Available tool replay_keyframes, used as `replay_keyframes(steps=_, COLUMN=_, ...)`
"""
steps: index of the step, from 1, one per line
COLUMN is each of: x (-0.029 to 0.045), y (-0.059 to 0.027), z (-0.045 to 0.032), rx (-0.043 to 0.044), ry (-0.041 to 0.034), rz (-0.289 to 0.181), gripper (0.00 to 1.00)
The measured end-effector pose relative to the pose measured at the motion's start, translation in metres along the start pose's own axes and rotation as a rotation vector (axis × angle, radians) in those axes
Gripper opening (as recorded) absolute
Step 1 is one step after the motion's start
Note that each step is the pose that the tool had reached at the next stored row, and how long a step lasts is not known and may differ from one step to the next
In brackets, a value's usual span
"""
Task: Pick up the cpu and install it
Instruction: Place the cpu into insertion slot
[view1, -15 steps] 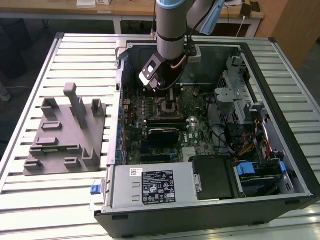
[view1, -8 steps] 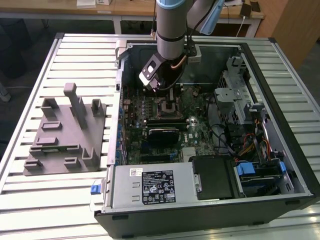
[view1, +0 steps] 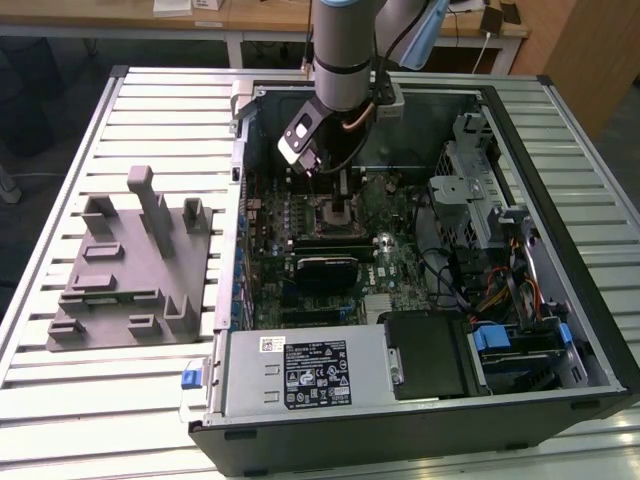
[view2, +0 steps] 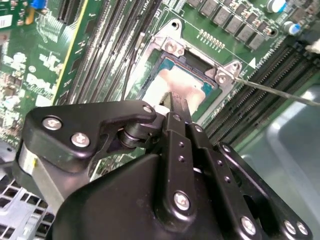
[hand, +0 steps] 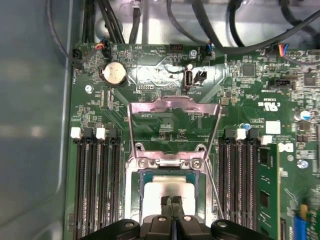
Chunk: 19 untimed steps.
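The jaws are pressed together, their fingertips (hand: 167, 204) coming down on the middle of the cpu (hand: 170, 186), which lies flat inside the open socket (hand: 170, 162) directly beneath them. In the second wrist view the cpu (view2: 170, 82) shows pale past the tip, with its green edge close against the socket frame on every side that can be seen. Beyond the jaws the load plate (hand: 172, 106) stands swung up and clear of the chip. The thin retention lever (hand: 214, 190) slants away just beside them. Rows of memory slots (hand: 95, 185) flank the jaws on both sides, leaving narrow room. In the exterior view the arm (view1: 345, 50) reaches down into the open computer case (view1: 400, 425). Well apart from it, the grey fixture block (view1: 130, 265) sits on the slatted surface (view1: 60, 400).
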<state>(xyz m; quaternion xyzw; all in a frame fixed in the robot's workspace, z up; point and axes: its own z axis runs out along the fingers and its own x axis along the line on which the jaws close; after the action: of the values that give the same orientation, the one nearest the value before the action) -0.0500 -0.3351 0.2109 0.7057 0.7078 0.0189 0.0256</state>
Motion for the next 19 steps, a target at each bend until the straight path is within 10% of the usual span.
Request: replay_keyframes(steps=19, x=-0.0005, y=0.0035, z=-0.0561, rx=-0.005, ry=-0.0001, rz=0.0, gripper=0.11)
